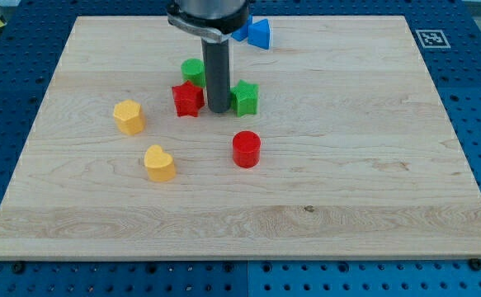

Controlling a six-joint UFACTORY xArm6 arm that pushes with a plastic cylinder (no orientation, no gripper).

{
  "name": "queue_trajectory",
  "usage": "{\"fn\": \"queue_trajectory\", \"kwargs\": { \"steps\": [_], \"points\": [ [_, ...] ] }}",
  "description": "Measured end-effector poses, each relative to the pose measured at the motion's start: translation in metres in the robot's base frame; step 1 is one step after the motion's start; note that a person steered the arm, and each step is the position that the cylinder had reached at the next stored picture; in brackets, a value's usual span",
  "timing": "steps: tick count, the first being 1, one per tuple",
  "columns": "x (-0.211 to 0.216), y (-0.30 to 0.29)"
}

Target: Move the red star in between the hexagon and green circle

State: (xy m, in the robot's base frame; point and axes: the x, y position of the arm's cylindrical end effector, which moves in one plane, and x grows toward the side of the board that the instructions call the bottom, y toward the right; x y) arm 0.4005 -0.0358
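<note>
The red star (188,99) lies left of centre near the view's top. The green circle (193,71) sits just above it, almost touching. The yellow hexagon (129,116) is further to the view's left and a little lower. My tip (218,109) stands just right of the red star, in the gap between it and the green star (244,98). The rod hides part of the green star's left side.
A red cylinder (246,149) lies below the green star. A yellow heart (159,162) lies below the hexagon. Blue blocks (257,33) sit at the view's top edge, partly hidden behind the arm. The wooden board (372,165) rests on a blue perforated table.
</note>
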Motion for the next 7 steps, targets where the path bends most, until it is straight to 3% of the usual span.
{"fn": "queue_trajectory", "kwargs": {
  "steps": [7],
  "points": [
    [0.017,-0.048]
  ]
}}
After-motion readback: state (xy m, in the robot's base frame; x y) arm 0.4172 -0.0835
